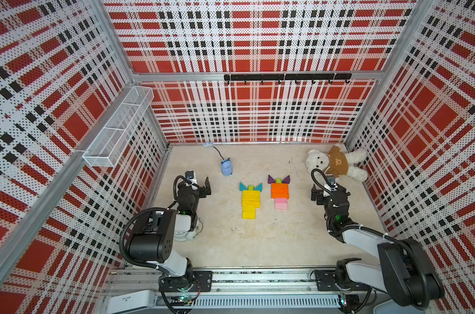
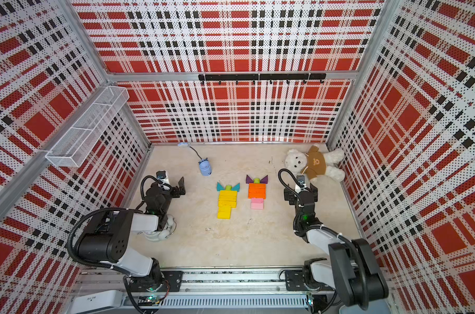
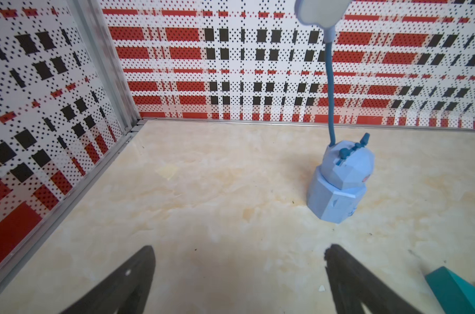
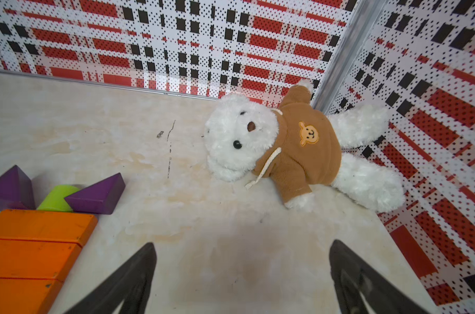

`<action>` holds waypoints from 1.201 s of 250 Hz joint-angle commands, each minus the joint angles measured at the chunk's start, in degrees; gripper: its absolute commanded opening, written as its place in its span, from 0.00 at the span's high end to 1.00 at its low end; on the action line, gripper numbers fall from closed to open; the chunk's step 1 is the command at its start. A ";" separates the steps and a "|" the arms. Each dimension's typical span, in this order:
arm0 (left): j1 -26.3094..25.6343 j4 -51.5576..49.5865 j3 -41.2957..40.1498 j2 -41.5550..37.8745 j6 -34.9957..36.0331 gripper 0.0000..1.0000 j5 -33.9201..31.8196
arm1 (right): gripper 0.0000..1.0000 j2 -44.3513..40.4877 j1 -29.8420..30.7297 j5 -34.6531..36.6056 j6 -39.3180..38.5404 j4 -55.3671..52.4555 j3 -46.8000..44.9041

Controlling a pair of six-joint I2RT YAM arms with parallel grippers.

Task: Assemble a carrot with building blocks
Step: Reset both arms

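Observation:
Two flat figures of building blocks lie mid-table in both top views. One has yellow bars (image 1: 250, 202) (image 2: 227, 202), teal triangles (image 1: 243, 187) and a lime stub (image 1: 250, 187). The second has orange bars (image 1: 280, 190) (image 4: 37, 244), pink bars (image 1: 281, 203), purple triangles (image 4: 97, 194) and a lime stub (image 4: 58, 199). My left gripper (image 1: 199, 182) (image 3: 239, 252) hovers open and empty to the left of the yellow figure. A teal triangle (image 3: 454, 291) shows at the edge of its wrist view. My right gripper (image 1: 329, 187) (image 4: 241, 250) is open and empty to the right of the orange figure.
A blue desk lamp (image 1: 226, 167) (image 3: 339, 185) stands behind the left gripper's reach. A plush bear (image 1: 337, 163) (image 4: 285, 144) lies in the far right corner. Plaid walls enclose three sides, with a wire basket (image 1: 119, 125) on the left wall and a hook rail (image 1: 285, 77) at the back.

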 commanded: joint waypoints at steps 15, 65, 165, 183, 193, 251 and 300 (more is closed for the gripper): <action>-0.16 -1.47 0.06 0.06 0.76 0.00 1.53 | 0.00 7.42 -0.22 -4.15 -3.46 18.69 -1.78; -0.18 -1.46 0.06 0.07 0.76 0.01 1.63 | 0.00 21.41 -2.08 -2.85 -2.22 38.01 -3.88; -0.31 -1.55 0.15 0.09 0.85 0.00 1.46 | 0.00 17.88 -6.73 -2.17 4.89 14.42 5.65; -0.28 -1.55 0.15 0.07 0.85 0.01 1.42 | 0.00 17.77 -6.73 -2.23 5.00 14.01 5.68; -0.24 -1.55 0.15 0.07 0.86 0.01 1.38 | 0.00 17.76 -6.73 -2.19 4.94 14.16 5.63; -0.24 -1.55 0.15 0.08 0.85 0.00 1.45 | 0.00 17.73 -6.71 -2.21 4.98 13.91 5.61; -0.31 -1.55 0.15 0.07 0.85 0.00 1.47 | 0.00 17.74 -6.73 -2.24 4.92 13.95 5.67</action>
